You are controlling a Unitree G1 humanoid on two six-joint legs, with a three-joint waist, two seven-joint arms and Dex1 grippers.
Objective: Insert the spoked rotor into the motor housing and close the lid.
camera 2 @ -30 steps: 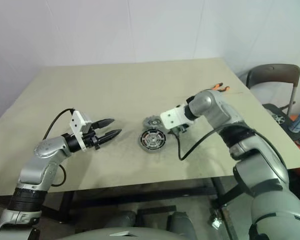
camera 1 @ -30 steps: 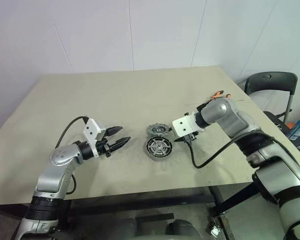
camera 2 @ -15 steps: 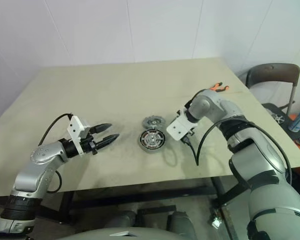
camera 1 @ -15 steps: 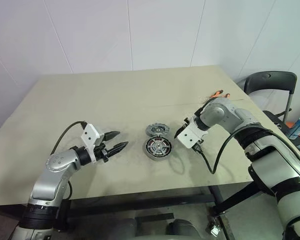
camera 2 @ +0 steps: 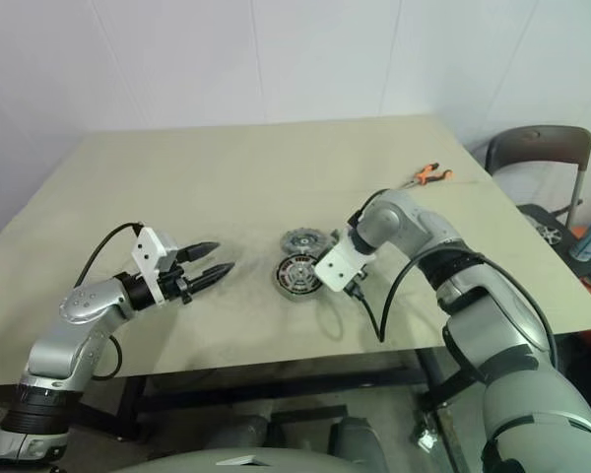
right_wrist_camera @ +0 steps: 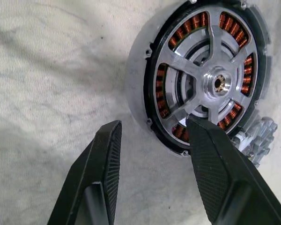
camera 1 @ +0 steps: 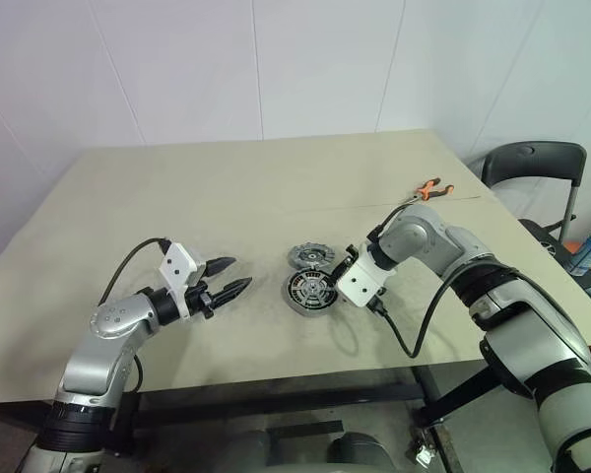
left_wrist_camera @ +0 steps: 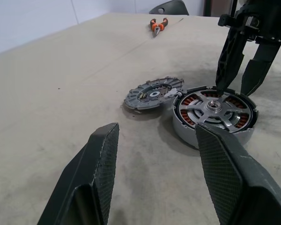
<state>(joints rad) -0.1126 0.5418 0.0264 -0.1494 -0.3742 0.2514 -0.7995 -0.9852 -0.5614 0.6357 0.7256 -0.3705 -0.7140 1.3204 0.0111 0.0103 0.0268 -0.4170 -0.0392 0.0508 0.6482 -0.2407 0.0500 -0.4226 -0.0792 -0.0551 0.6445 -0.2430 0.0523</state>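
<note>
Tabletop (camera 1: 227, 197): pliers (camera 1: 428, 187) beyond motor housing (camera 1: 311, 292).

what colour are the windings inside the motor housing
Copper-orange, seen through the spoke gaps of the motor housing; clearest in the right wrist view.

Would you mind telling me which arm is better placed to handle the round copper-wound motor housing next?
The right one, probably: the right gripper hangs open, pointing down, at the rim of the round copper-wound motor housing, while the left gripper, also open, hovers well off to its side.
</note>
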